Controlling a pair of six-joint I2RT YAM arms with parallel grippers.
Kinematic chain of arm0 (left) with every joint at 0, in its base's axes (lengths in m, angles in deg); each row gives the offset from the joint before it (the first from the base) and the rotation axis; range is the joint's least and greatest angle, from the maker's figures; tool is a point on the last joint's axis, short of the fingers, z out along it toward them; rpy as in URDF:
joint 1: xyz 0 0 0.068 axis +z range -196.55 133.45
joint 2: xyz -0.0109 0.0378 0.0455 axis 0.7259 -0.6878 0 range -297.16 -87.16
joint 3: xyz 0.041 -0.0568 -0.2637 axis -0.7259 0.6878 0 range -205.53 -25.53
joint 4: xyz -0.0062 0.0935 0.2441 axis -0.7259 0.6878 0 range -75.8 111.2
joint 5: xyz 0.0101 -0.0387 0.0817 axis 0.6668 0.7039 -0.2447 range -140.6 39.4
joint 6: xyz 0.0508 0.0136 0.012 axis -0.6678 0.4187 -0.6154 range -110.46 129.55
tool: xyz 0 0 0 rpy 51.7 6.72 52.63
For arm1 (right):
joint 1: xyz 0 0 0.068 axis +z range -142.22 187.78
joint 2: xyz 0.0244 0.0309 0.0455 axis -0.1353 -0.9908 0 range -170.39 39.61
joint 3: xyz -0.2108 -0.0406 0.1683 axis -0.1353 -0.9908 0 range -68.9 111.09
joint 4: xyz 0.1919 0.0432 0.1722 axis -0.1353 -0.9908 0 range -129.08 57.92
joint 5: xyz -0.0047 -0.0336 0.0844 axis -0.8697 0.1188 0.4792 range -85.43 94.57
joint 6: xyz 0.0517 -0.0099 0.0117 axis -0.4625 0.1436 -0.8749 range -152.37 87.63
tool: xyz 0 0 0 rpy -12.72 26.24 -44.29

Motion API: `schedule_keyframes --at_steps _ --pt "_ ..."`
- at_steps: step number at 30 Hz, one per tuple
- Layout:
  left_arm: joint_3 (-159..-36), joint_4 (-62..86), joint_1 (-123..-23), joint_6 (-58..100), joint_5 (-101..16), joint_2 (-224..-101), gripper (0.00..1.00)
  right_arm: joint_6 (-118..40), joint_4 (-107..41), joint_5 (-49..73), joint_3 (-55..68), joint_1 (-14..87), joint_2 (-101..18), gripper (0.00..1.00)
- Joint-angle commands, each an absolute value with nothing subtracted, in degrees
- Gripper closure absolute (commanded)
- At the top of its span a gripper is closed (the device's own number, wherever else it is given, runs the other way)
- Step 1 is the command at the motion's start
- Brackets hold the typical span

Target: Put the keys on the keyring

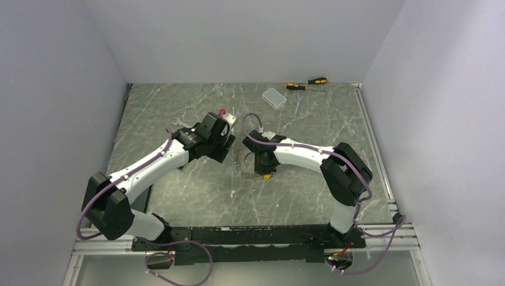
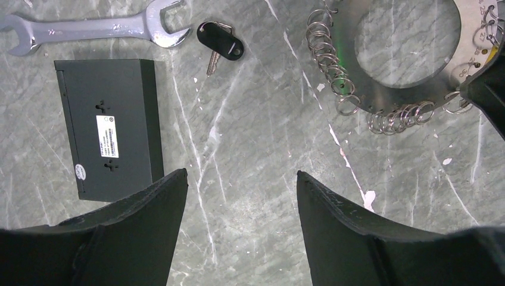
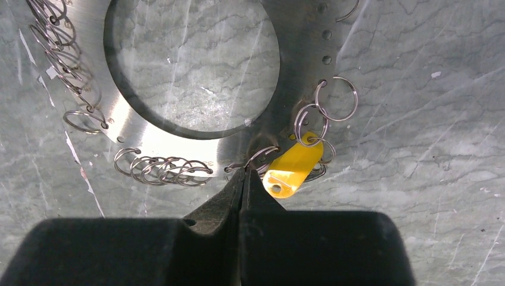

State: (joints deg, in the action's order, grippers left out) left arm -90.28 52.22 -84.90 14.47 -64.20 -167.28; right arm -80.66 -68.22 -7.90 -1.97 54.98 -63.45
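Observation:
The keyring (image 3: 298,71) is a flat silvery metal loop with many small wire rings along its rim; it lies on the marble table and also shows in the left wrist view (image 2: 405,92) and the top view (image 1: 243,159). The yellow-headed key (image 3: 293,168) hangs on a small ring at its rim. My right gripper (image 3: 244,170) is shut, its tips pinching a small wire ring of the keyring beside the yellow key. The black-headed key (image 2: 220,40) lies loose on the table. My left gripper (image 2: 241,176) is open and empty above bare table. The pale key is not clearly seen.
A silver spanner (image 2: 89,27) lies next to the black key. A flat black block (image 2: 110,128) lies below it. A clear box (image 1: 274,97) and yellow-and-black screwdrivers (image 1: 306,84) are at the back. A tiny pale object (image 1: 232,194) lies in front of the keyring.

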Motion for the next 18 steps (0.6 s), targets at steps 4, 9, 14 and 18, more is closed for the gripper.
schedule_keyframes --at_steps 4,9,14,18 --pt "-91.4 51.9 -85.2 13.9 -64.8 -165.1 0.28 -81.3 -70.9 -11.5 -0.7 55.3 -61.5 1.0" --pt "-91.4 51.9 -85.2 13.9 -64.7 -165.1 0.28 -81.1 -71.5 -12.7 -0.6 55.5 -60.4 0.87" --pt "-91.4 51.9 -85.2 13.9 -64.5 -165.2 0.28 -81.1 -70.8 -13.2 -1.2 55.6 -59.4 0.58" --pt "-91.4 51.9 -85.2 13.9 -64.4 -165.2 0.28 -81.2 -71.4 -14.2 -0.5 55.5 -60.1 0.57"
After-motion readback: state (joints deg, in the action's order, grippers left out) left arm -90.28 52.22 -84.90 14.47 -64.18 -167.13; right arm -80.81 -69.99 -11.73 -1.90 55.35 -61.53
